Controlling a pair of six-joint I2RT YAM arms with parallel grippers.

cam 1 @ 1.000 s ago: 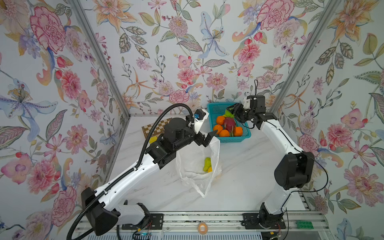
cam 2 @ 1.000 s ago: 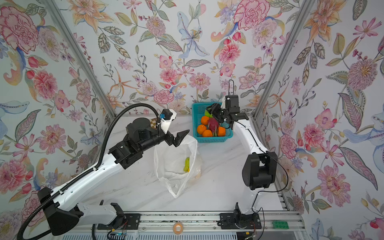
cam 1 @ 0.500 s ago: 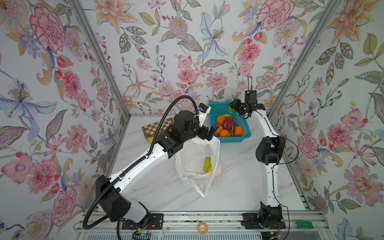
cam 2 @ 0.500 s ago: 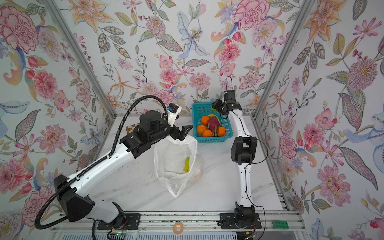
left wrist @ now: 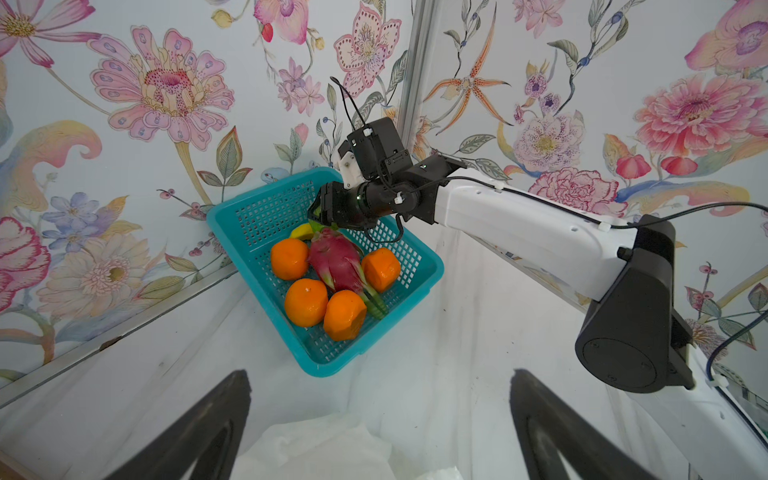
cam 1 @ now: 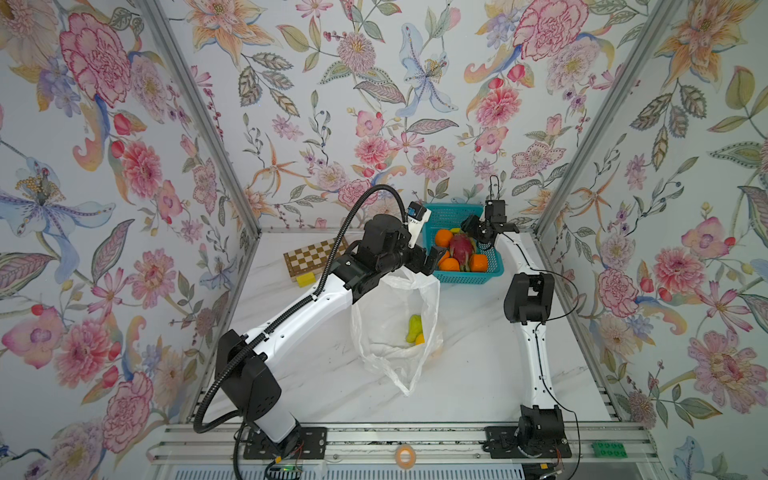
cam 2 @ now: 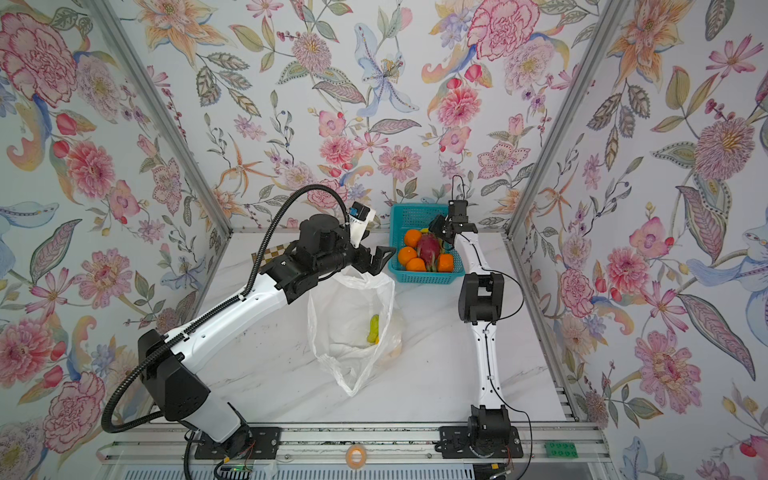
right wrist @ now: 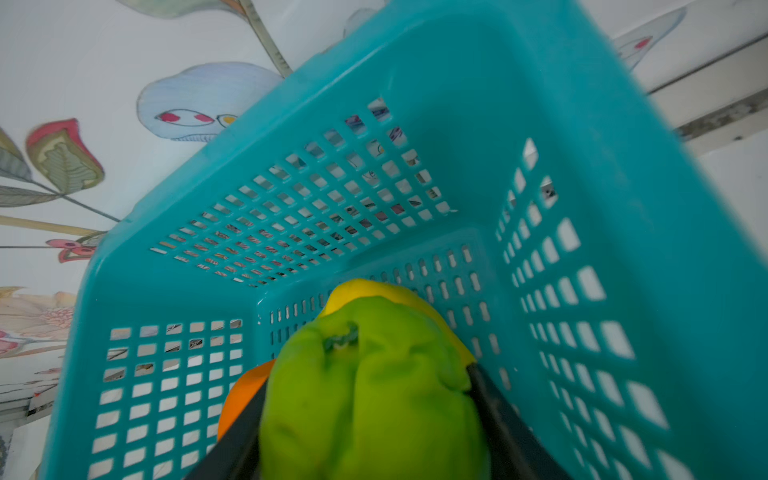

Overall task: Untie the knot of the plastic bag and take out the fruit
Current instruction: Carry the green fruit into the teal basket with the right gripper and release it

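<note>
The plastic bag [cam 1: 386,332] [cam 2: 345,332] lies crumpled mid-table, mouth open toward the basket; the knot is not in view. A yellow-green fruit [cam 1: 414,328] [cam 2: 374,326] shows through its plastic. My left gripper [cam 1: 430,259] [cam 2: 380,259] [left wrist: 380,374] hangs open just above the bag's mouth, holding nothing. My right gripper [cam 1: 473,226] [cam 2: 440,226] [right wrist: 370,399] is shut on a green fruit [right wrist: 370,374] over the back of the teal basket [cam 1: 469,278] [left wrist: 324,368]. In the basket lie several oranges, a dragon fruit [cam 1: 461,246] [left wrist: 336,259] and a yellow fruit [right wrist: 374,291].
A chessboard [cam 1: 311,259] with a yellow block [cam 1: 304,279] in front of it lies at the back left, behind my left arm. The basket stands in the back right corner against the floral walls. A tape ring [cam 1: 405,456] sits on the front rail.
My right arm's elbow has swung in toward the basket and its gripper has moved to the basket's back with the green fruit. My left gripper has shifted slightly toward the basket.
</note>
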